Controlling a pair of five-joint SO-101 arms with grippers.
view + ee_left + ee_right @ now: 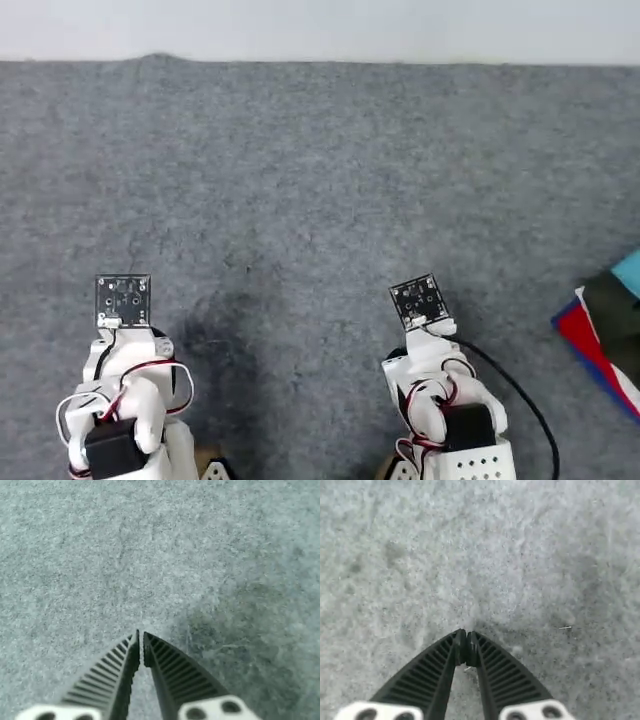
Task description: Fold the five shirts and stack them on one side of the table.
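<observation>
Shirts — right edge, grey mat

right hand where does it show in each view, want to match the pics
high view: tucked under the wrist camera board of the arm nearer the shirts, probably the right arm.
right wrist view: right hand in the foreground, tips shut together over the grey felt.
left wrist view: the hand there is the left hand, also shut.
shared landmark: the grey felt covering the table.
</observation>
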